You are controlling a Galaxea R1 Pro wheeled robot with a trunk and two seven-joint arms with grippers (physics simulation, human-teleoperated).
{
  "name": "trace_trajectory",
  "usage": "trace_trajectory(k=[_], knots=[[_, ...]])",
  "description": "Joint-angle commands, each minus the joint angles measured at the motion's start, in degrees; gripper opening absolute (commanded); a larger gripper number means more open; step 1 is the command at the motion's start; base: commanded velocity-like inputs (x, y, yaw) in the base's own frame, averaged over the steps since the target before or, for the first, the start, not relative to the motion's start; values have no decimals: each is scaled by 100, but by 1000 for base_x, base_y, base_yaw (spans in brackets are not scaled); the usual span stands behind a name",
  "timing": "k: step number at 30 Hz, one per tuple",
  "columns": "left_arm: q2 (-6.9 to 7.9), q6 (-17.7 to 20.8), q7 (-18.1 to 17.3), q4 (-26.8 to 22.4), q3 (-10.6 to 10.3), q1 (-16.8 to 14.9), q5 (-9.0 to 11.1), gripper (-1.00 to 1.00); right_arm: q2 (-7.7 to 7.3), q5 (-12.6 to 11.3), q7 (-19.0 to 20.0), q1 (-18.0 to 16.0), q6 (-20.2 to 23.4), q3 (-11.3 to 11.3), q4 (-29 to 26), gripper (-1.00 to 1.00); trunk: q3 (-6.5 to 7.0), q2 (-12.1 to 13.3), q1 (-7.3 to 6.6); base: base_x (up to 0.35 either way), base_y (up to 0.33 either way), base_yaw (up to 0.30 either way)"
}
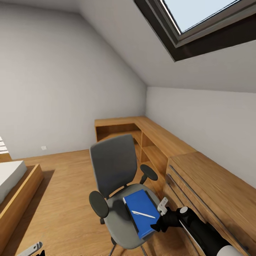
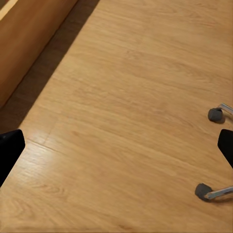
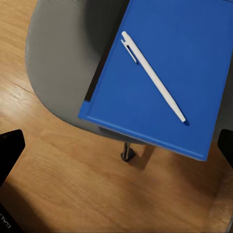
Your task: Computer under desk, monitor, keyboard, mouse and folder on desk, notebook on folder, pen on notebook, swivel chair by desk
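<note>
One loose pen point(image 3: 153, 75) rides the blue notebook point(image 3: 170, 73); right hand point(image 1: 160, 217) spread beside the swivel chair point(image 1: 117, 167) — any tilt could roll it off.

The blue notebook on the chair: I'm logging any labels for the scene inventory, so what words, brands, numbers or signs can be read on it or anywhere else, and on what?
None can be read.
Notebook: plain blue cover, no text.
Pen: plain white, no print.
Right wrist view, dark part at the frame corner: small white marks, too small and cut off to read.
Wall outlet: no legible marking.
</note>
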Motion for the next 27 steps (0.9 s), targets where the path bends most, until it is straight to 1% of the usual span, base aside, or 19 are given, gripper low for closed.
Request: trace_trajectory(k=[1, 3, 4, 5, 6, 7, 11, 16, 19, 21, 22, 23, 25, 27], knots=[[3, 23, 29, -14, -8, 1, 58, 100, -5, 51, 26, -4, 12, 5, -11, 100, -13, -4, 1, 0, 0, 2], [3, 21, 21, -30, -8, 1, 61, 100, -9, 51, 31, -4, -4, -4, -13, 100, -22, -4, 1, 0, 0, 1], [-9, 19, 2, -308, -21, 1, 71, 100, -28, 59, 12, -4, -136, -44, -12, 100, -22, -4, 1, 0, 0, 0], [-16, 19, 1, -353, -22, 1, 72, 100, -27, 59, 3, -4, -143, -54, -12, 100, -22, -4, 1, 0, 0, 0], [-19, 19, 0, -371, -23, 1, 72, 100, -24, 60, -12, -4, -146, -66, -12, 100, -41, -44, 23, 0, 0, 0], [-31, 21, 2, -413, -28, 1, 77, 100, -17, 62, -119, -4, -158, -124, -12, 100, -59, -84, 44, 0, 0, 0], [-31, 48, 7, -437, -49, 1, 80, 100, -9, 59, -328, -4, -170, -157, -6, 100, -131, -245, 132, 0, 0, 0], [-20, 96, 19, -606, -57, 1, 87, 100, -10, 44, -456, -4, -196, -198, -10, 100, -220, -445, 242, 0, 0, 0], [-37, 313, 37, -1049, -59, 1, 94, 100, -10, 36, -493, -4, -246, -296, -14, 100, -274, -566, 308, 0, 0, 0], [-48, 563, 47, -1361, -63, 1, 98, 100, -6, 29, -502, -4, -271, -373, -16, 100, -310, -646, 352, 0, 0, 0], [-59, 721, 53, -1526, -66, 0, 100, 100, -2, 21, -507, -4, -282, -416, -15, 100, -328, -686, 374, 0, 0, 0], [-83, 1062, 62, -1828, -71, -2, 103, 100, 20, 5, -515, -4, -294, -505, -14, 100, -346, -726, 396, 0, 0, 0], [-101, 1382, 68, -2028, -73, -9, 108, 100, 74, -13, -519, -7, -293, -602, -13, 100, -382, -806, 440, 0, 0, 0], [-113, 1621, 74, -2151, -73, -43, 116, 100, 160, -34, -524, -11, -281, -723, -12, 100, -418, -887, 484, 0, 0, 0]])
